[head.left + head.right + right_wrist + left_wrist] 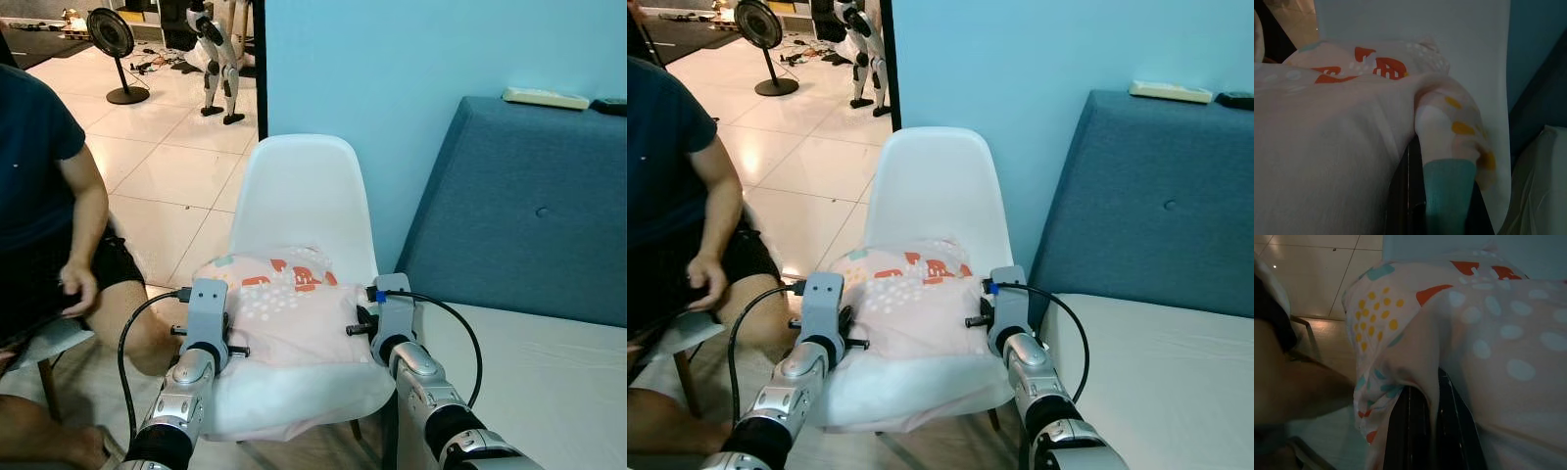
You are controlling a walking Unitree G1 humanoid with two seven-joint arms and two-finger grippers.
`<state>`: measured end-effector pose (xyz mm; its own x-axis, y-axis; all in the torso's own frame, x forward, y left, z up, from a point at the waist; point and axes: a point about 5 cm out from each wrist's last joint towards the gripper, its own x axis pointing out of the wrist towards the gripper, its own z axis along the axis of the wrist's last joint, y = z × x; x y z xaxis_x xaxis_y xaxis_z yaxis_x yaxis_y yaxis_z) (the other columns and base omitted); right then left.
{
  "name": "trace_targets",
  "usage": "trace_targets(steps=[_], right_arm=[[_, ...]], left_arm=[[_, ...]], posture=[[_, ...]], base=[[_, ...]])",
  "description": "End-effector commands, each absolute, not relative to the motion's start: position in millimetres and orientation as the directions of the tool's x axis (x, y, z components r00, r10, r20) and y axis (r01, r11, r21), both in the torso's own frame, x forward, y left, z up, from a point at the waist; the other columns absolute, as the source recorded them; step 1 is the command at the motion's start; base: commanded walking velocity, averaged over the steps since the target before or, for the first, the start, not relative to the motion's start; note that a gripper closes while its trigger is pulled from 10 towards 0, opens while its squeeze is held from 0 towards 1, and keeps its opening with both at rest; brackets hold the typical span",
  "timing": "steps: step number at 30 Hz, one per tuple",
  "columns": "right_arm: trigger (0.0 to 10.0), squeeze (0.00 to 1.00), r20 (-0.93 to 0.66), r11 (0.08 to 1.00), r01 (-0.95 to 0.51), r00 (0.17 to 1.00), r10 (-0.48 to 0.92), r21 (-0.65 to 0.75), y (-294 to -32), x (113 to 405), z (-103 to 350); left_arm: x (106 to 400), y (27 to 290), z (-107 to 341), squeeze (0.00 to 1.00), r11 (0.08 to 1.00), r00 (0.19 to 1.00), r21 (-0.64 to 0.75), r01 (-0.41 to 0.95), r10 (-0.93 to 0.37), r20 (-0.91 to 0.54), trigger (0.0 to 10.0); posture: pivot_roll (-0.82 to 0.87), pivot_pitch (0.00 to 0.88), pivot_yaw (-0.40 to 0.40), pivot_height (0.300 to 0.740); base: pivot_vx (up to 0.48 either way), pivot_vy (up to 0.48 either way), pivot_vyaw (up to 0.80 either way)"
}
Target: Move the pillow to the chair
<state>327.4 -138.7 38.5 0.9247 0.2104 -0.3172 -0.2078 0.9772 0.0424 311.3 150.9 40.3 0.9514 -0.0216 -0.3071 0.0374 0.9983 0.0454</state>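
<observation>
Spanning the right of the head views, a dark blue upholstered sofa (534, 211) stands against a pale blue wall (392, 88), with a white-covered cushion surface (549, 377) below its backrest. Beside it on the robot's left stands a white moulded plastic chair (299, 191) with a curved back.

Lying on that chair's seat is the soft pale pink pillow (294, 323), its case printed with faint white dots, orange-red shapes near the far edge and patches of yellow dots and teal marks at the corners; in front of its near edge the seat shows plain white.

A seated person in a dark blue shirt (34, 166) is at the left, one hand (78, 289) resting on the lap.

Either side of the pillow are the robot's arms. The left tool (1422, 431) is clenched on a fold of the pillow's left edge, fabric pinched between its black fingers (1400, 435). The right tool (1415, 196) grips the pillow's right corner likewise, cloth draped over its fingers.

A black standing fan (113, 49) stands on the glossy tiled floor (167, 166) far off.
</observation>
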Motion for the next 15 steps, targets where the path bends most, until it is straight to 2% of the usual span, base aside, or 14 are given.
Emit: trace_targets(steps=[1, 10, 15], right_arm=[[10.0, 0.00, -0.273, 0.974, -0.218, 0.935, 0.228, 0.067, -134.7, 333.6, 47.9], [10.0, 0.00, -0.279, 0.979, -0.197, 0.939, 0.201, 0.043, -139.1, 334.9, 48.8], [10.0, 0.00, -0.290, 0.982, -0.188, 0.939, 0.186, 0.021, -141.2, 335.4, 48.5]], left_arm=[[313.6, 148.7, 45.6, 0.00, 0.997, 0.961, 0.060, 0.045, -0.027, -0.275, 10.0], [312.1, 149.7, 43.6, 0.00, 0.997, 0.958, 0.063, 0.043, -0.024, -0.284, 10.0], [311.1, 150.1, 42.5, 0.00, 0.997, 0.957, 0.066, 0.045, -0.024, -0.289, 10.0]], posture=[[-0.02, 0.064, -0.037, 0.670], [-0.02, 0.075, -0.034, 0.635], [-0.02, 0.076, -0.029, 0.635]], base=[[0.000, 0.000, 0.00], [0.000, 0.000, 0.00], [0.000, 0.000, 0.00]])
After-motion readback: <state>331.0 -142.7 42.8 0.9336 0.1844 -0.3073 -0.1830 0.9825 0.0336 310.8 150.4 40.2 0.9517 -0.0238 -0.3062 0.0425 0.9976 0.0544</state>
